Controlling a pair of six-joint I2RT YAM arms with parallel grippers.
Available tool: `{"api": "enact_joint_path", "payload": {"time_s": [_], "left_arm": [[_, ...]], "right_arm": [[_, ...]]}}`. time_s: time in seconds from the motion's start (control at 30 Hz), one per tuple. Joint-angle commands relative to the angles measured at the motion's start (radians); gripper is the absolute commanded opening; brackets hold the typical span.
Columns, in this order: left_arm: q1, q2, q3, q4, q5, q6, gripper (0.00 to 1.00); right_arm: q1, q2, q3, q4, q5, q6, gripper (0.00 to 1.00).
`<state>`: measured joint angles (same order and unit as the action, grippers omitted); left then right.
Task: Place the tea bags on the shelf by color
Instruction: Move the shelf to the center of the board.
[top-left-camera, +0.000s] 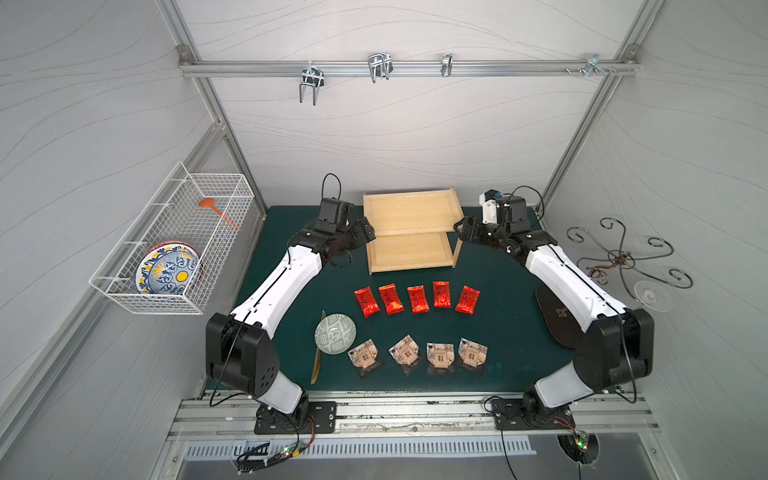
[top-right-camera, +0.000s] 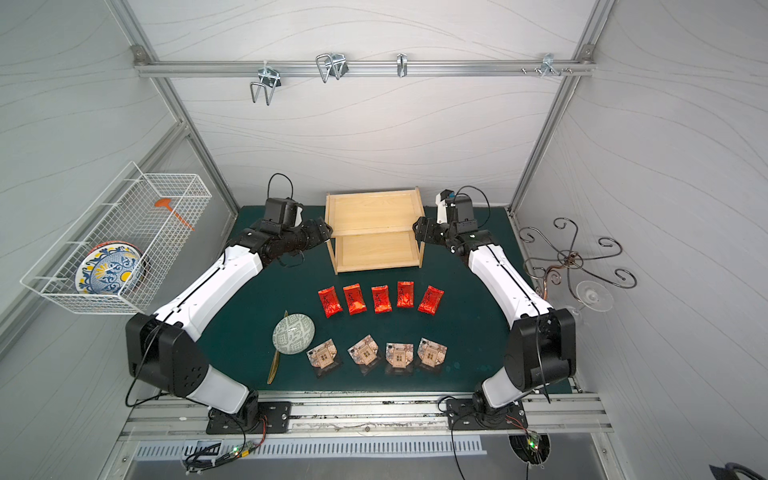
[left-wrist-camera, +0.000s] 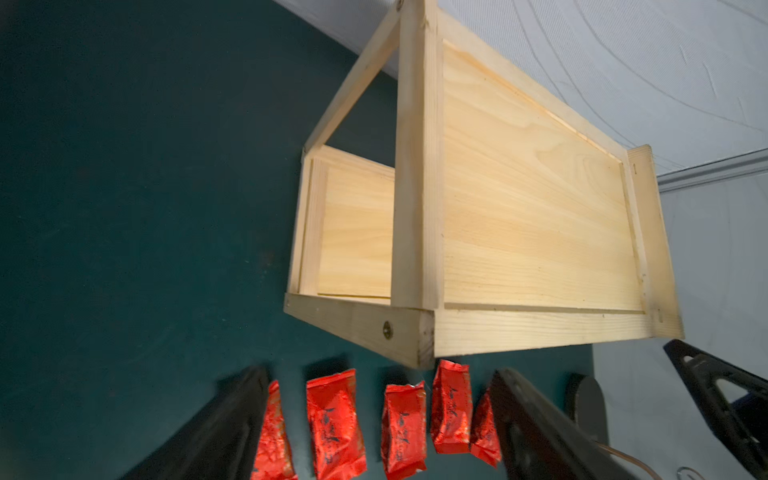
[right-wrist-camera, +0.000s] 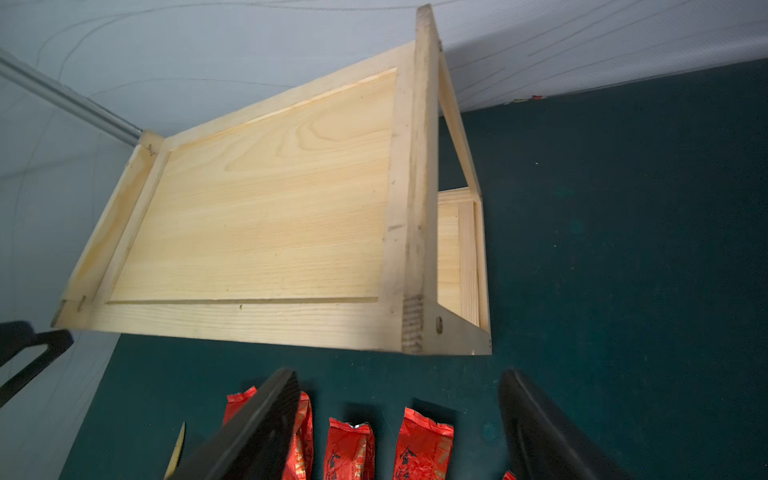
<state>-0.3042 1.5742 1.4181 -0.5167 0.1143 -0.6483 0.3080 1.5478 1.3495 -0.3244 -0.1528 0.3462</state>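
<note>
Tea bags: all on the tabletop (top-left-camera: 324, 291), none shelved or held. Left end effector (top-left-camera: 365, 232) and right end effector (top-left-camera: 461, 230) both have jaws spread with nothing between them. They flank the shelf (top-left-camera: 409, 212) at its two ends, roughly at upper-tier height. Red sachets (top-left-camera: 417, 299) sit in a row just in front of the shelf, parallel to its front edge, long axes pointing toward it. Tan pouches (top-left-camera: 440, 354) form a second row further out. Reach looks symmetric; each arm is nearer its own end.
</note>
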Motion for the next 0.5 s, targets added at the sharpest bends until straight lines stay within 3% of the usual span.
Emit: {"api": "enact_joint_path", "payload": {"time_s": [0.0,0.23,0.47], "left_arm": [[-0.002,0.049,0.076,0.023,0.137,-0.010,0.80],[-0.003,0.146,0.168,0.029,0.192,-0.011,0.57],[-0.008,0.258,0.294,0.040,0.209,-0.031,0.43]], "right_arm": [[0.005,0.030,0.045,0.002,-0.069,0.009,0.74],[0.019,0.074,0.085,0.025,-0.078,0.020,0.68],[0.017,0.102,0.110,0.057,-0.067,-0.007,0.65]]}}
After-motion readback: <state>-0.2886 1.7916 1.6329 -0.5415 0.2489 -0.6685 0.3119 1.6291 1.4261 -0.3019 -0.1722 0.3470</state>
